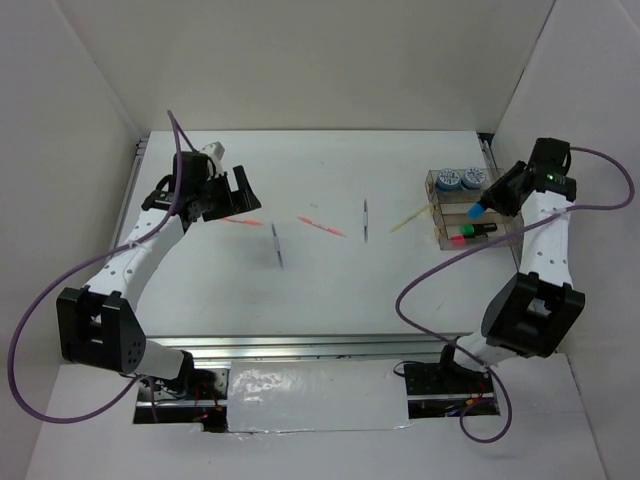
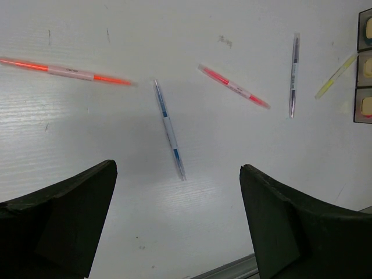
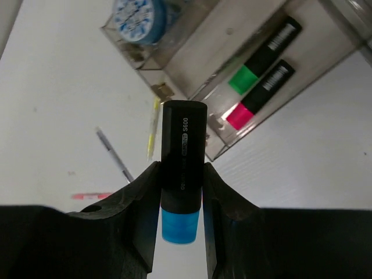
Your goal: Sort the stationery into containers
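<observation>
The clear organiser tray (image 1: 445, 212) stands at the right. Its far compartment holds two blue-white tape rolls (image 1: 459, 180); its near compartment holds a green-capped highlighter (image 1: 478, 230) and a pink-capped one (image 1: 465, 241). My right gripper (image 1: 492, 200) is shut on a blue-capped black highlighter (image 3: 182, 157) and holds it above the tray (image 3: 203, 52). My left gripper (image 1: 232, 195) is open and empty above the table's left. Two orange sticks (image 2: 70, 71) (image 2: 235, 86), a blue pen, a silver pen (image 2: 169, 129) (image 2: 293, 74) and a yellow stick (image 2: 335, 75) lie on the table.
White walls enclose the table on the left, back and right. A metal rail (image 1: 300, 348) runs along the near edge. The yellow stick (image 1: 410, 219) lies just left of the tray.
</observation>
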Controlling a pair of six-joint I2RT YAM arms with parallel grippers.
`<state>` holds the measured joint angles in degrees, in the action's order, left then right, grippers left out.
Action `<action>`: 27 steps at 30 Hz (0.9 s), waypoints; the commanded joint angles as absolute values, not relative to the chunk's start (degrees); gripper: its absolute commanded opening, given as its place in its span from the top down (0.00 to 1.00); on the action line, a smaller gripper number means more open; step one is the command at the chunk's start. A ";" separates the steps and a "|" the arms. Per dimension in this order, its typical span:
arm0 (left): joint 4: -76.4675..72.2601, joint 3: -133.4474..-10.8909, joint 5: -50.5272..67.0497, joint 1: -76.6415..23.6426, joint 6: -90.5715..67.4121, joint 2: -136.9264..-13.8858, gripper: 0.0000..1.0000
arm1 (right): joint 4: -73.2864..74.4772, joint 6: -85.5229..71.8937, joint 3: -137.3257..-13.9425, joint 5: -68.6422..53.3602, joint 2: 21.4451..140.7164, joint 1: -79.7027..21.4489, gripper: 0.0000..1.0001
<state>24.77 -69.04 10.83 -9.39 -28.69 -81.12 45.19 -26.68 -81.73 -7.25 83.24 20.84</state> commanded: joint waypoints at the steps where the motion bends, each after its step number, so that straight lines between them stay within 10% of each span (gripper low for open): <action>1: 22.50 -69.61 11.86 -9.23 -29.18 -79.98 0.01 | 48.85 -34.18 -83.40 -6.50 86.12 25.73 1.00; 27: 21.62 -68.82 11.07 -9.23 -29.62 -83.67 0.01 | 44.21 -44.21 -80.42 -8.26 100.72 25.58 0.93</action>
<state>22.79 -68.07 10.79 -9.39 -28.91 -83.90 45.36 -41.63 -81.19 -8.69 98.67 25.30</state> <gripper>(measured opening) 0.993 0.369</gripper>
